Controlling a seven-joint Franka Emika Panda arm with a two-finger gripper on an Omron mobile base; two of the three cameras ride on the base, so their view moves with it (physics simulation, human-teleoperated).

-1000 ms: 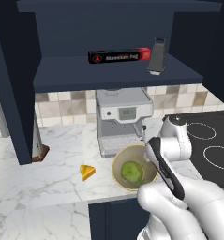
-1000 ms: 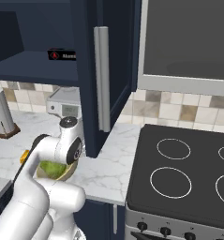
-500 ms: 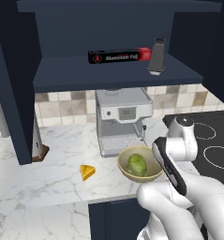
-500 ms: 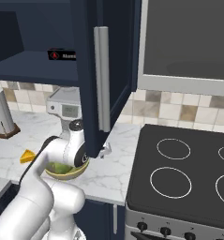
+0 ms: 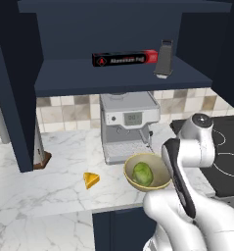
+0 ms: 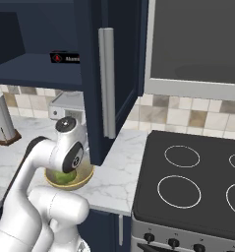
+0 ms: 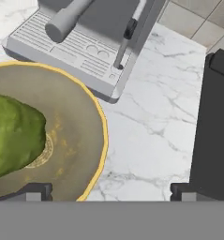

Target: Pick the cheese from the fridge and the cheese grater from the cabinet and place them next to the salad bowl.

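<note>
The yellow-orange cheese (image 5: 91,180) lies on the marble counter, a short gap left of the salad bowl (image 5: 134,181). The tan bowl (image 7: 80,140) holds a green lettuce ball (image 7: 12,136). My gripper (image 7: 108,194) hangs open and empty just above the bowl's right rim; its dark fingertips (image 7: 36,192) stand far apart. Up on the shelf of the open navy cabinet (image 5: 113,78), the dark grey cheese grater (image 5: 164,59) stands upright at the right end.
A black-and-red box (image 5: 126,59) lies left of the grater. A silver coffee machine (image 5: 128,125) stands right behind the bowl. The black stove (image 6: 197,182) is to the right. The open cabinet door with its handle (image 6: 106,88) hangs above the counter. A paper towel roll (image 6: 1,118) is at far left.
My arm has swung rightward and its elbow has risen, uncovering more of the bowl in the left base view. Cheese and grater have stayed in place; the bowl has settled from tilted to upright and shifted slightly right.
</note>
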